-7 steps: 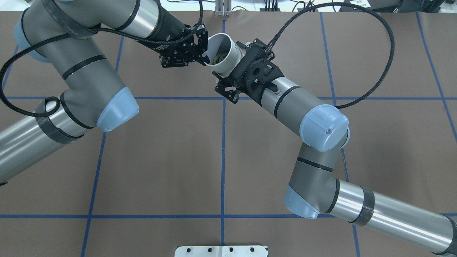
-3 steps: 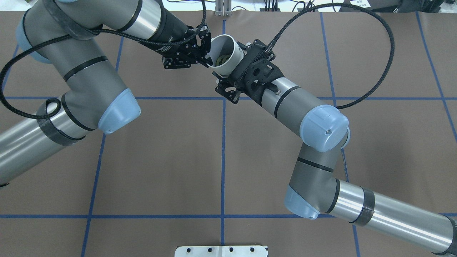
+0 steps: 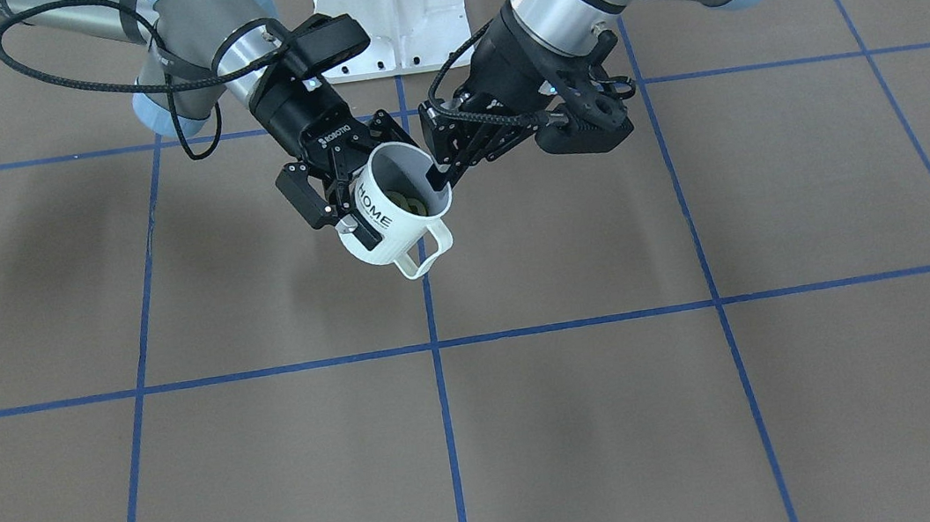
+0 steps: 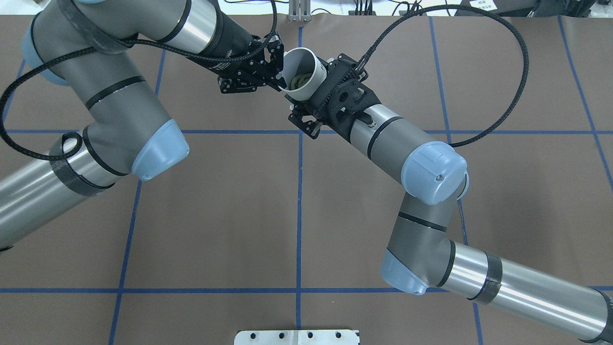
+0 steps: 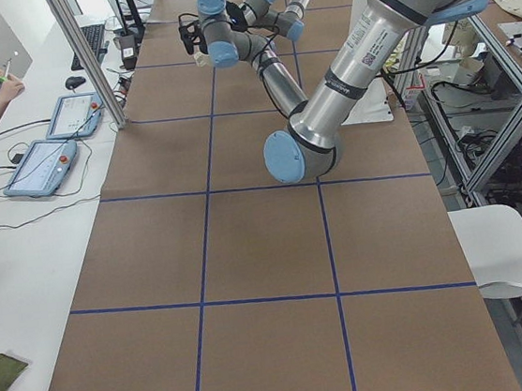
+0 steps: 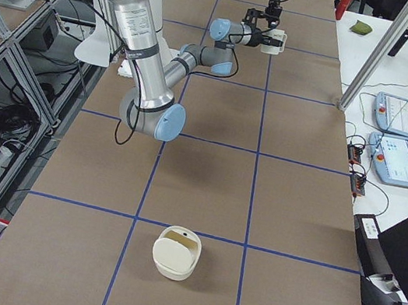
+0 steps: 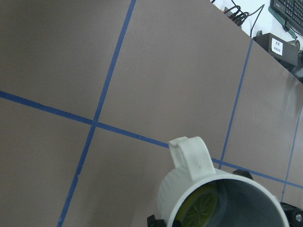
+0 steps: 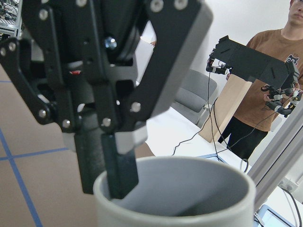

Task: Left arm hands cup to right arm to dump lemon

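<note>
The white smooth cup marked "HOME" hangs tilted in the air between both arms, its handle pointing down and away from the robot. A lemon slice lies inside it. My left gripper pinches the cup's rim, one finger inside the cup and one outside. My right gripper, marked "ROBOTIQ", clasps the cup's body from the other side, a pad against the wall by the lettering. In the overhead view the cup sits between the left gripper and the right gripper.
The brown table cover carries blue tape grid lines. A white lidded container stands on the table towards the robot's right end. A braided cable loops over the right arm. A white mount sits at the robot's base.
The cup has stayed almost in place, at about the same tilt. Both wrists have stayed almost in place too. Both grippers stay at the cup.
</note>
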